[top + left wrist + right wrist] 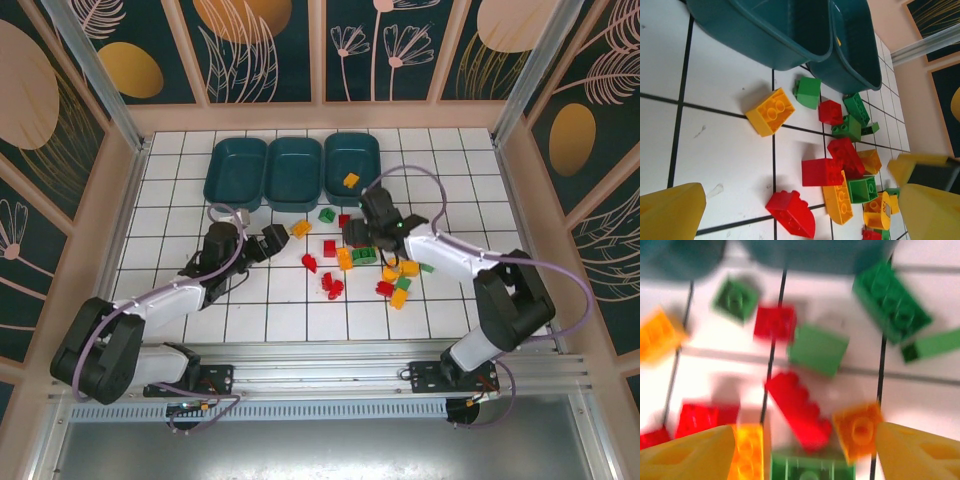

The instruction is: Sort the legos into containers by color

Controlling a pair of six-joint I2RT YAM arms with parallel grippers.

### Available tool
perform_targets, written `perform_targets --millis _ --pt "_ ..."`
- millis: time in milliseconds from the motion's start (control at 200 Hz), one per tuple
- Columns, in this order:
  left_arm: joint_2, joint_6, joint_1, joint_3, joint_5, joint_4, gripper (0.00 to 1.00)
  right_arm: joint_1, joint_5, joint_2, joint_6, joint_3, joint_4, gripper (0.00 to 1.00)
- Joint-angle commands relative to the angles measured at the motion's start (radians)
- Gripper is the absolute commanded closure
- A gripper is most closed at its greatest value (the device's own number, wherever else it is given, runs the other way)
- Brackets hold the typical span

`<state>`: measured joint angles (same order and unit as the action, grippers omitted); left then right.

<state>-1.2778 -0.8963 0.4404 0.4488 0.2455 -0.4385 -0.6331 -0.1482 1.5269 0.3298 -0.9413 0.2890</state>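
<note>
Teal bins (294, 170) stand side by side at the upper middle of the top view, on the white tiled surface (170, 190). One yellow lego (351, 180) lies in the right bin (366, 152). The other legos (344, 259), red, green and yellow-orange, lie scattered on the surface just below the bins, from the centre of the frame toward the lower right.

The left gripper (272, 240) is at centre left, at the left edge of the scatter and just beside a yellow brick (300, 229). In the left wrist view its yellow fingers (672, 212) sit in the lower corners, spread wide. They pinch nothing and touch no brick. The legos lie on the surface between and beyond them, with two bins along the upper edge.

The right gripper (362, 238) is at the centre of the top view, over the legos just below the right bin. The right wrist view is blurred. Its fingers (690, 455) in the lower corners stand well apart, with nothing pinched. A red brick (800, 410) and a green brick (810, 470) lie between them. A yellow one (747, 450) is just beside the lower-left finger and an orange one (857, 432) just beside the lower-right finger. The blur hides whether either finger touches its brick.
</note>
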Motion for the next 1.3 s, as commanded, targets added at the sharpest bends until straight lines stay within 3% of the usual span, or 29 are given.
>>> perform_targets --millis 0,240,580,1061,1171,1296 --pt "0.031 -0.009 0.001 -0.033 0.0 -0.007 0.01 -0.043 -0.069 -0.061 0.111 0.068 0.04 0.16" --pt "0.06 -0.001 0.001 -0.056 0.012 -0.002 0.01 -0.068 -0.058 -0.035 0.12 0.091 0.011 0.14" --pt "0.082 0.008 0.002 -0.061 0.006 0.017 0.01 -0.031 -0.048 0.092 0.067 0.04 -0.041 0.18" --pt "0.08 0.024 0.001 -0.053 0.002 0.039 0.01 0.004 0.069 0.105 0.074 0.097 -0.141 0.34" --pt "0.073 0.028 0.001 -0.044 -0.001 0.044 0.02 0.003 0.057 0.098 0.077 0.105 -0.143 0.43" --pt "0.066 0.032 0.001 -0.034 -0.002 0.048 0.01 0.004 0.021 0.058 0.077 0.122 -0.143 0.46"
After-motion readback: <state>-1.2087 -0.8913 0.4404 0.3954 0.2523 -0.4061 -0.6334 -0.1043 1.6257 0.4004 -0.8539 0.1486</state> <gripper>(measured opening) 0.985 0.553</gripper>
